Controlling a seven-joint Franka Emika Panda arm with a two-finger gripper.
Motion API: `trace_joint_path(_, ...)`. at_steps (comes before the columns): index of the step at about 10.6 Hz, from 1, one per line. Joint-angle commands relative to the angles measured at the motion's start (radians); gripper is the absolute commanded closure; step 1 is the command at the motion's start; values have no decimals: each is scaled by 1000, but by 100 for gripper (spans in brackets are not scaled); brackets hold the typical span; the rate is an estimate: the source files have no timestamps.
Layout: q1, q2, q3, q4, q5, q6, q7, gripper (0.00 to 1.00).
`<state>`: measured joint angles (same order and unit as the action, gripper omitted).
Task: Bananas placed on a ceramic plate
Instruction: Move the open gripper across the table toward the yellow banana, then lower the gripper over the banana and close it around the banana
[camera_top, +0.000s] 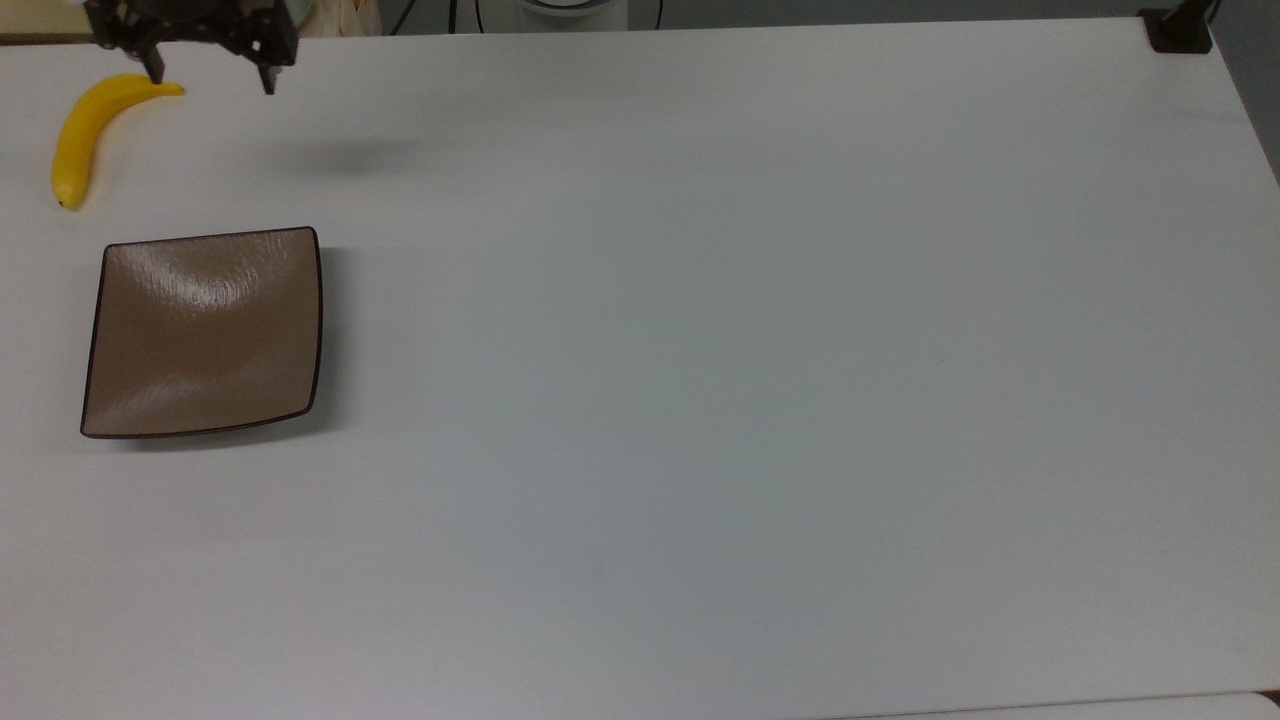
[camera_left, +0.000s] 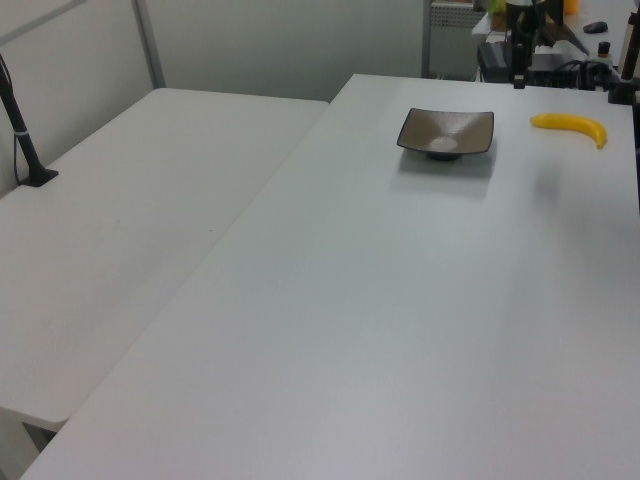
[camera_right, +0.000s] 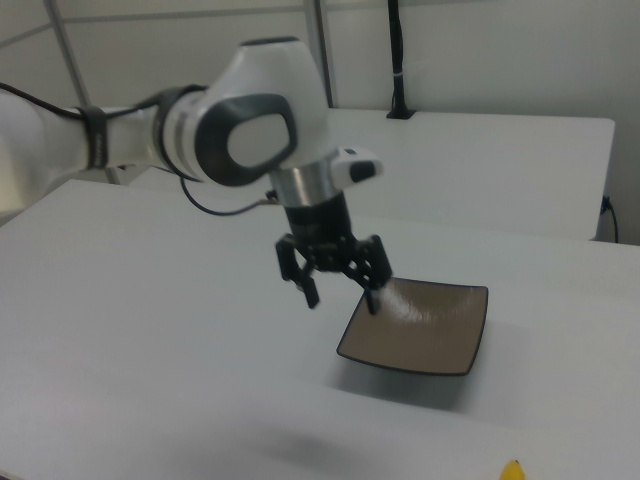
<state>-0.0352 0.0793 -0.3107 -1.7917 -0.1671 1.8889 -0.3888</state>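
We find the gripper (camera_top: 208, 85) carried above the table (camera_top: 700, 400) with its two fingers spread wide and nothing between them, which we judge to be a posture of readiness for a grasp not yet made. In the right view, taking the scene from near to far, the tip of the banana (camera_right: 512, 470) shows at the bottom edge, then the gripper hanging from the white arm, then the ceramic plate (camera_right: 420, 330), which lies flat and bears nothing. In the top view the banana (camera_top: 88, 130) lies on the table beyond the ceramic plate (camera_top: 205, 335), apart from it, its stem end just beside one gripper fingertip. We judge the task to be at the approach stage. The fingers must next descend about the banana's middle; its curve may let it roll.
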Motion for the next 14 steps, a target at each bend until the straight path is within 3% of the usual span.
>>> trace_joint_path(1,-40,56,-54,-17,-47,96,-50,0)
trace_joint_path(6,-164,143,-70,-24,-120,191,-261,0)
trace_joint_path(14,-314,250,-70,-55,-129,320,-294,3)
